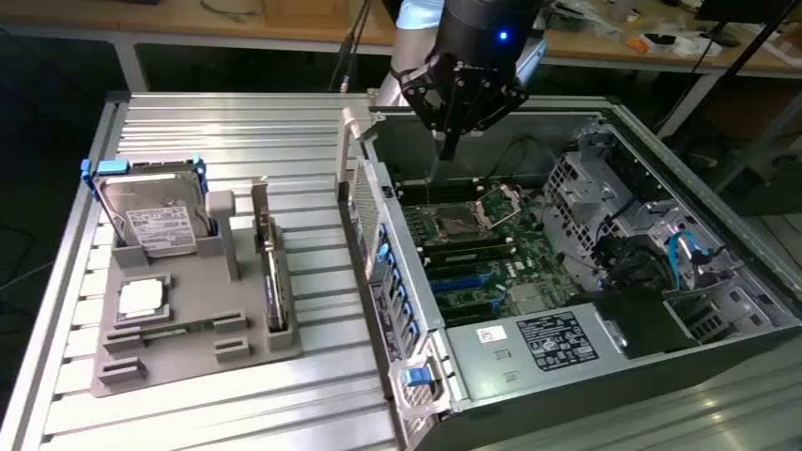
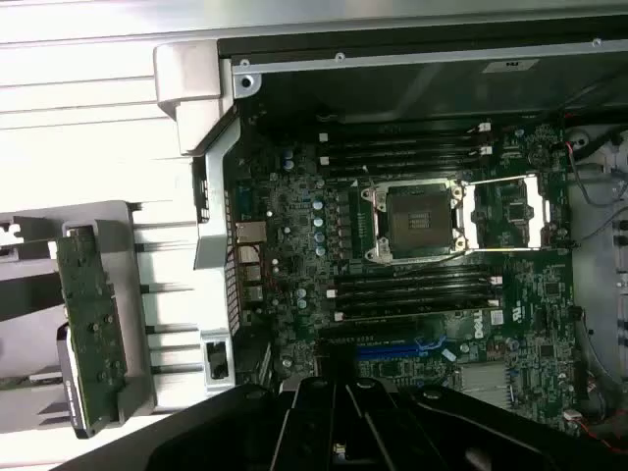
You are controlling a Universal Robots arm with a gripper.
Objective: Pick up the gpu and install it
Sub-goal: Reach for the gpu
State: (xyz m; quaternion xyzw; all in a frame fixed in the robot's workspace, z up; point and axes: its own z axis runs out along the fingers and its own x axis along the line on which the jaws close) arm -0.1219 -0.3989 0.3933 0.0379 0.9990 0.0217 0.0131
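1. Exterior view: the black robot gripper [image 1: 446, 148] hangs above the far end of the open grey metal computer case [image 1: 376, 216]. Its fingers are pressed together to a point, with nothing between them.
2. Exterior view: the gpu [image 1: 270, 282], a thin dark rectangular card with a silvery metal edge, stands on edge in the grey plastic holder tray [image 1: 188, 362]. The tray lies just outside the case, on the exterior view's left.
3. Exterior view: the silver hard drive with a white label and blue frame [image 1: 157, 221] leans in the same tray, farther from the case than the gpu. Tray and case rest on the ribbed aluminium table [image 1: 225, 122].
4. Wrist view: the closed gripper [image 2: 334, 392] is over the green motherboard [image 2: 294, 245] inside the case, near the square silver processor socket [image 2: 417, 221].
5. Wrist view: the gpu [image 2: 90, 324] sits in its tray slot outside the case wall, well apart from the gripper.
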